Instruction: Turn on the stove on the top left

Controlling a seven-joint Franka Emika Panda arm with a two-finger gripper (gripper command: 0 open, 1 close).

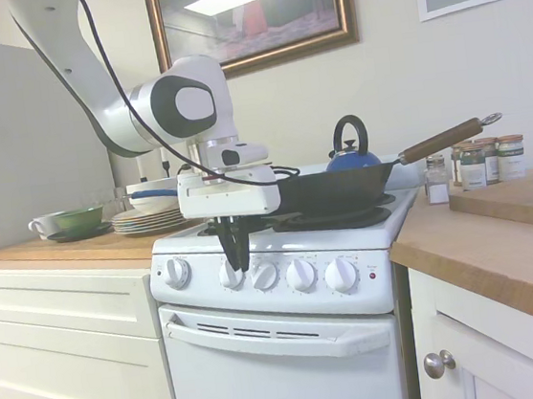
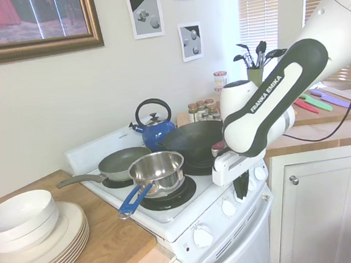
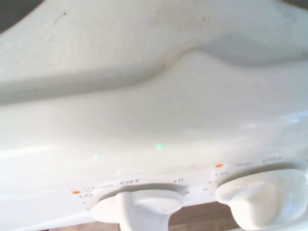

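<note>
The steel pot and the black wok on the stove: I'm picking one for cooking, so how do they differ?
The steel pot is shiny bare metal; the black wok is dark and matte. The pot is narrower with straight walls; the wok is wider with sloping sides. The pot's handle is blue; the wok's handle is brown, wood-like and long. The pot sits on a front burner, the wok further along, next to the blue kettle. Both stand upright on the stove.

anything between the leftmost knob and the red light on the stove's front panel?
Four more white knobs in a row between the leftmost knob and the red light, per the first exterior view. The gripper hangs over the second knob.
</note>
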